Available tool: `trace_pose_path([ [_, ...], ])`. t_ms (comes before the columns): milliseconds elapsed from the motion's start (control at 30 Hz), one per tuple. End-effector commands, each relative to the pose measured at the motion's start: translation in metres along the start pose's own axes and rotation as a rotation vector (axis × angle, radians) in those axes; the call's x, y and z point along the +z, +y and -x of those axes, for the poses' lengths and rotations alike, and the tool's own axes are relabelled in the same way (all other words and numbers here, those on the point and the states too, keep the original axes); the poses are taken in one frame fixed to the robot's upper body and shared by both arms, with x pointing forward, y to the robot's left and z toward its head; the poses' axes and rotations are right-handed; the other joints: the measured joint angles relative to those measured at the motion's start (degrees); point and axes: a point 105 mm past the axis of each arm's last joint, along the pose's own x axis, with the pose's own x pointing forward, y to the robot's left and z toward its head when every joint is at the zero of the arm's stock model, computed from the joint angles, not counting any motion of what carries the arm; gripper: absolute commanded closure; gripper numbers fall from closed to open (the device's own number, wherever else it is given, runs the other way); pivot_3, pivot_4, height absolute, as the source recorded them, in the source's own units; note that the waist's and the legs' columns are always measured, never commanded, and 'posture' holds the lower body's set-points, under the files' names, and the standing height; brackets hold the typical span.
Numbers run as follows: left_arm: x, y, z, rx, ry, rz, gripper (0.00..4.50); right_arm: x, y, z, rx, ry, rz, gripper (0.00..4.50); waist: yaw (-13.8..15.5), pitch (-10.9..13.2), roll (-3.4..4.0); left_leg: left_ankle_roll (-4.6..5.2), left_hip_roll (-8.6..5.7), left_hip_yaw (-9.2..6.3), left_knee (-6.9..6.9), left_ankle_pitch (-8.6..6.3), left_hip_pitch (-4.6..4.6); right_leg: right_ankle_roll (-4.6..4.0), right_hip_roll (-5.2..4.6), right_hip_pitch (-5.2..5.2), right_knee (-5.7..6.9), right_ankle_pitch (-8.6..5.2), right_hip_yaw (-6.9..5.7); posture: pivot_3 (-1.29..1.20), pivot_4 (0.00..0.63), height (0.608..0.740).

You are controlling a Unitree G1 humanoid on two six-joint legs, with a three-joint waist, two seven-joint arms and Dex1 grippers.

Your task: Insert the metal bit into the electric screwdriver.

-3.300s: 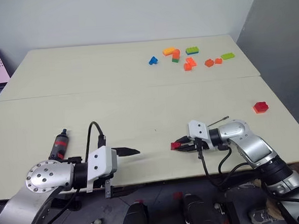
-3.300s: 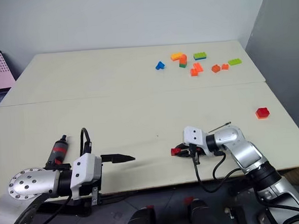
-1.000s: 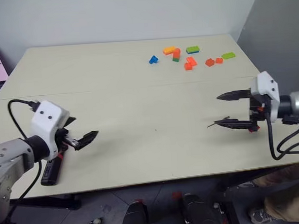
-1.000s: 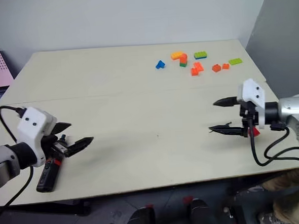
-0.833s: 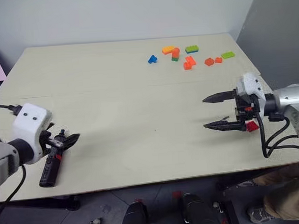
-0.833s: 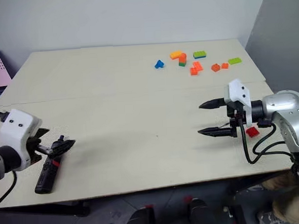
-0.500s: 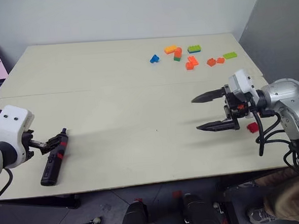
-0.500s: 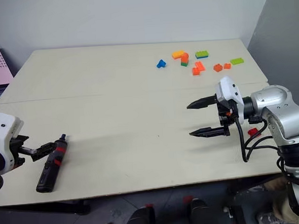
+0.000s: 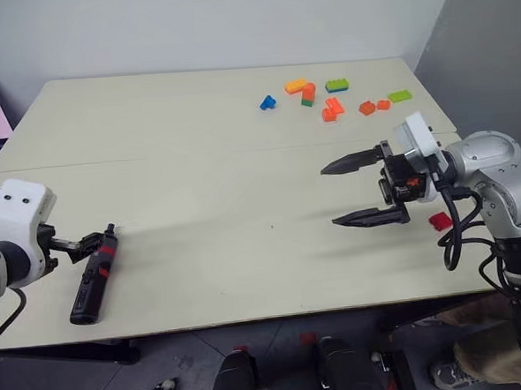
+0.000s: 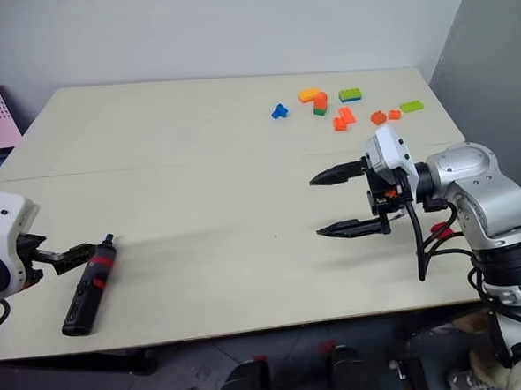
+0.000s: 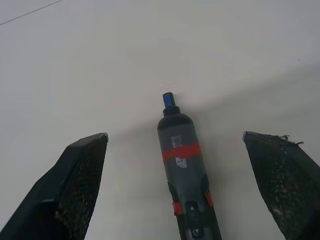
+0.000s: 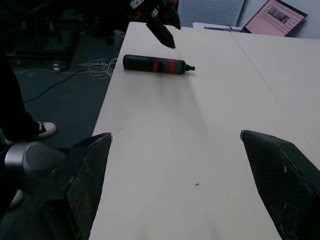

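A: Where do we have the electric screwdriver?

B: It lies flat on the worktop at about eight o'clock, close to the near edge, its narrow tip pointing toward twelve. Our left gripper hangs just at that tip; from the left wrist the tool sits between the two black fingers, which are spread wide and touch nothing.

A: And our right gripper?

B: At about three o'clock, above the worktop, pointing toward nine. Its jaws are wide apart too, one finger over the other, and we see nothing between them.

A: The metal bit?

B: We cannot make it out.

A: Anything else around?

B: A red brick lies on the worktop just past the right wrist. A cluster of toy bricks sits at one o'clock, well apart from both grippers.
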Motion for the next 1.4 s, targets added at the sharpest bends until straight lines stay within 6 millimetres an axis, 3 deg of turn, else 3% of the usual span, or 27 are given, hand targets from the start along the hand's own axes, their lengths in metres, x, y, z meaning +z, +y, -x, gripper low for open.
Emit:
trace_pose_path([
  [33,0.005,0.002,-0.001,0.022,-0.009,0.007,0.00,0.011,0.003,-0.003,0.014,-0.020,0.055,0.17,0.00,0.00,0.00,0.00,0.00,-0.01,0.00,0.00,0.00,0.00,0.00,0.00,0.00,0.00,-0.02,0.00,0.150,0.740],
  [233,0.007,0.000,-0.004,0.017,-0.013,0.015,0.00,0.019,0.007,-0.008,0.028,-0.062,0.059,0.17,0.02,0.00,0.00,0.00,0.00,-0.01,0.00,0.00,0.00,0.02,0.00,0.00,0.01,0.02,-0.01,0.00,0.150,0.740],
  [633,-0.010,0.001,-0.008,0.032,0.074,0.080,0.00,0.020,0.010,-0.013,0.054,-0.077,0.049,0.17,0.02,-0.01,-0.01,0.00,0.00,-0.02,0.03,0.00,0.00,0.03,0.00,0.00,0.04,0.03,-0.03,0.00,0.150,0.740],
  [767,-0.012,-0.007,-0.019,-0.009,0.112,0.115,0.00,0.020,0.010,-0.017,0.070,-0.077,0.053,0.17,0.06,-0.01,-0.01,0.00,-0.01,-0.03,0.04,0.00,0.00,0.03,0.00,0.02,0.04,0.03,-0.03,0.00,0.150,0.740],
  [1000,-0.021,-0.004,-0.035,-0.006,0.183,0.164,0.00,0.024,0.015,-0.021,0.096,-0.090,0.052,0.17,0.06,-0.02,-0.03,0.00,-0.02,-0.05,0.05,0.00,0.00,0.07,0.01,0.04,0.03,0.06,-0.04,0.00,0.150,0.740],
  [1400,-0.007,-0.005,-0.067,-0.042,0.185,0.161,0.00,0.026,0.019,-0.026,0.103,-0.099,0.053,0.17,0.24,-0.03,-0.05,0.00,-0.05,-0.18,0.12,0.00,-0.05,0.09,0.01,0.08,0.05,0.07,-0.14,0.00,0.150,0.740],
])
